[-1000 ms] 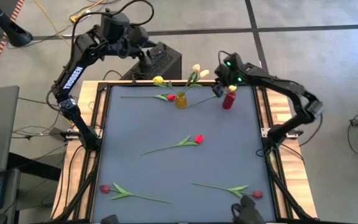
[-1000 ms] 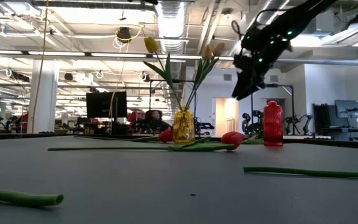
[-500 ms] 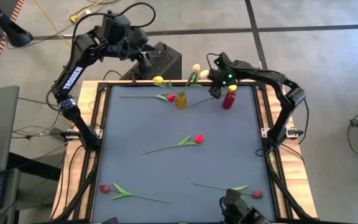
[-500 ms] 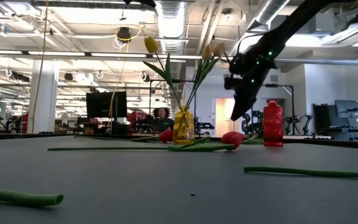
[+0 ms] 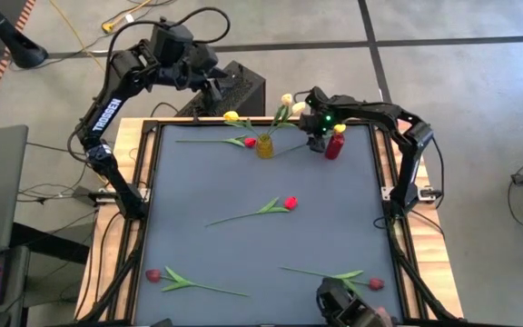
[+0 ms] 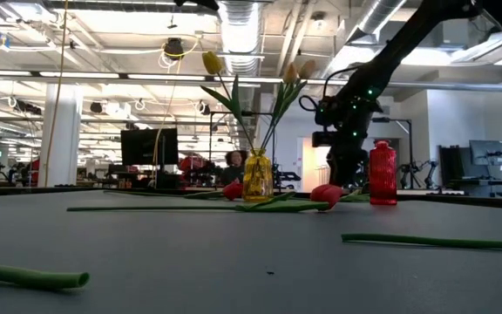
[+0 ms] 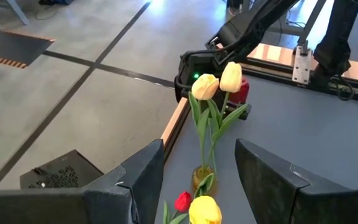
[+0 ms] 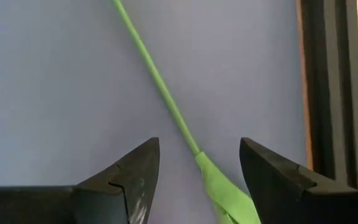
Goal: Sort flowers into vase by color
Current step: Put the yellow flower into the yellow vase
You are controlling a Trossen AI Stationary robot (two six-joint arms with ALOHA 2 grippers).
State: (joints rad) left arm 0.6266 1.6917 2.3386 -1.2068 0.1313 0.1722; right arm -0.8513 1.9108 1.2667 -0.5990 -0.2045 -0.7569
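Room: an open hall with white ceiling ducts and lights behind the grey table (image 5: 261, 245), seen level in the low view.
Right fingers: parted wide, pointing down at the mat with a thin green stem (image 8: 160, 81) and its leaf running between them, not touched.
Right gripper (image 5: 315, 133): low at the far edge of the table, just beside the red vase (image 5: 334, 145) and between it and the yellow vase (image 5: 264, 145).
Left fingers: parted wide, holding nothing.
Left gripper (image 7: 197, 186): raised beyond the table's far edge, looking down on the yellow vase.
Yellow vase: upright, holding two cream-yellow tulips (image 7: 219, 81), with a third yellow head (image 5: 231, 116) leaning out.
Red vase: upright.
Loose flowers: a red tulip (image 5: 249, 142) lies beside the yellow vase; another red tulip (image 5: 290, 203) lies mid-table; two more red ones lie near the front edge, one front left (image 5: 153, 274) and one front right (image 5: 375, 283), well apart.
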